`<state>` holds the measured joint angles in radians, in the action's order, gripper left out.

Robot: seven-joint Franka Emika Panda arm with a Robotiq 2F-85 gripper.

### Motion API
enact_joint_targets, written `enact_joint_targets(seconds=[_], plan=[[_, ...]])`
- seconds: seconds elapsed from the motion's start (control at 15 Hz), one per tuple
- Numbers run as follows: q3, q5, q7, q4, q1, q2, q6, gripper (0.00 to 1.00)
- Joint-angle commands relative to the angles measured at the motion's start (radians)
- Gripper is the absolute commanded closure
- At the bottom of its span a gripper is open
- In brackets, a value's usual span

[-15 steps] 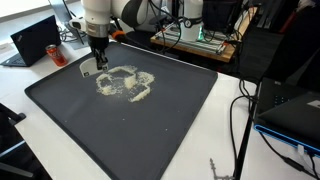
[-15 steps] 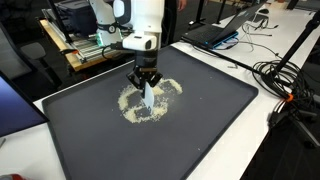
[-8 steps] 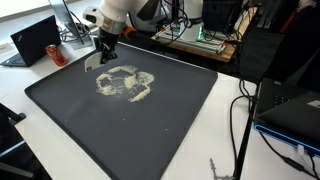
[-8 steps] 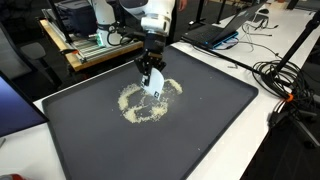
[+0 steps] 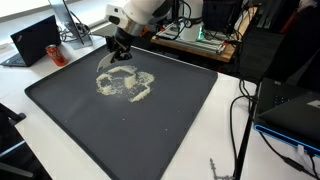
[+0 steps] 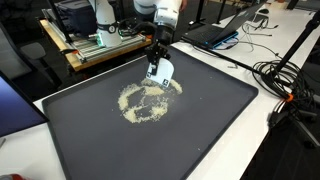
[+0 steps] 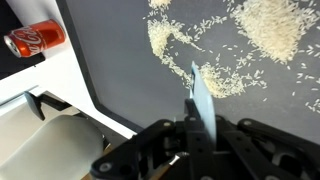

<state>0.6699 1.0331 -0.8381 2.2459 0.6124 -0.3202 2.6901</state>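
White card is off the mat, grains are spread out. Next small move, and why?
Probably lower the white card edge-down onto the dark mat, just outside the grains. The pincer is shut on the card, which hangs tilted above the mat, and the grains lie in a scattered ring, not one heap.

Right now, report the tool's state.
Tool: closed, holding a flat white blade.
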Motion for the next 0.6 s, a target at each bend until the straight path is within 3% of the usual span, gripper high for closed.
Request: enact_joint_targets(seconds=[0.0,0.07,0.33,0.53], plan=[[-0.132,0.151,-0.093,0.051,-0.065,0.108,-0.138,0.99],[-0.171,0.185,-0.118,0.055,-0.081,0.120,-0.177,0.99],[-0.442,0.275,-0.183,0.086,-0.252,0.174,-0.327,0.99],[-0.572,0.280,-0.184,0.106,-0.329,0.193,-0.382,0.99]])
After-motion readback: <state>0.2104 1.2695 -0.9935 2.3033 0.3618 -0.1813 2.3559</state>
